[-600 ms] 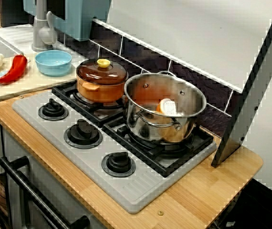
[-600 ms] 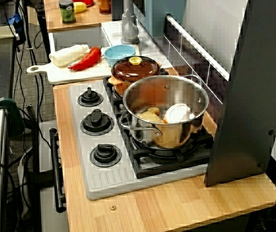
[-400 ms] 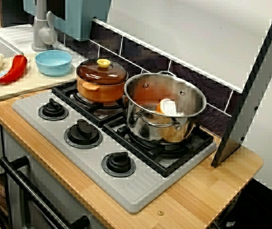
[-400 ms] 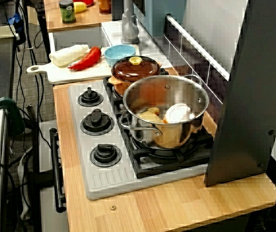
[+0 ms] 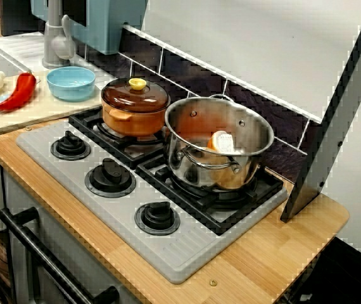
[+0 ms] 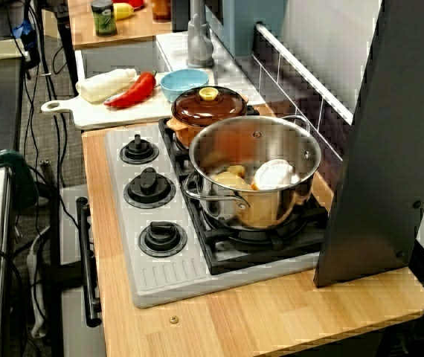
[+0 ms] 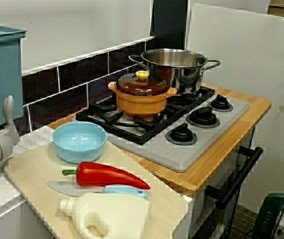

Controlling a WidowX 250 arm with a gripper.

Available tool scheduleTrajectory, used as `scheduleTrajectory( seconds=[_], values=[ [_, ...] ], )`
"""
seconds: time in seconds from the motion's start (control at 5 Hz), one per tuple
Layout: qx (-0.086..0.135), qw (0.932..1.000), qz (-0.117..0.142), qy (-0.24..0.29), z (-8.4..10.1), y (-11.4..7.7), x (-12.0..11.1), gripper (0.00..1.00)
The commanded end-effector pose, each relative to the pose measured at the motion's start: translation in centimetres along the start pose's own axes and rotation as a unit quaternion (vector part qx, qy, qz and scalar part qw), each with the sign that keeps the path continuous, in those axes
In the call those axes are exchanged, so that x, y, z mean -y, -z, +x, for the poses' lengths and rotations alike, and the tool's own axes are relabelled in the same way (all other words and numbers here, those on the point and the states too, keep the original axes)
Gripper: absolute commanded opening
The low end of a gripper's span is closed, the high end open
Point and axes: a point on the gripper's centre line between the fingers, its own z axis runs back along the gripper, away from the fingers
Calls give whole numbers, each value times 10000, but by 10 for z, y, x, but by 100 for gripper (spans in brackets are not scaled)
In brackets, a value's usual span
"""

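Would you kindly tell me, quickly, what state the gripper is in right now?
Gripper: not in view from any camera; open or closed cannot be told. Nothing touches the steel pot or the brown lidded pot.

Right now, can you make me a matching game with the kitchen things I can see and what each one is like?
Things:
1. steel pot
2. orange pot
3. blue bowl
4. red pepper

States:
A. brown lid on
B. open, food inside
C. empty, upright
D. lying beside a knife

Pairs: 1-B, 2-A, 3-C, 4-D
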Motion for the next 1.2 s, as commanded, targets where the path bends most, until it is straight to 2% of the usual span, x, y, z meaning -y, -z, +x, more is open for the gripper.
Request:
scheduleTrajectory(
  seconds=[0.0,0.2,0.4,0.6,0.8,1.0],
  values=[
    [97,9997,226,83,29,4,-20,100],
    [275,9989,345,164,60,19,-34,100],
    [304,9976,499,368,99,41,-42,100],
    [353,9972,571,319,129,58,-61,100],
    [577,9957,681,237,162,66,-83,100],
    [646,9945,779,267,191,75,-113,100]
  ],
)
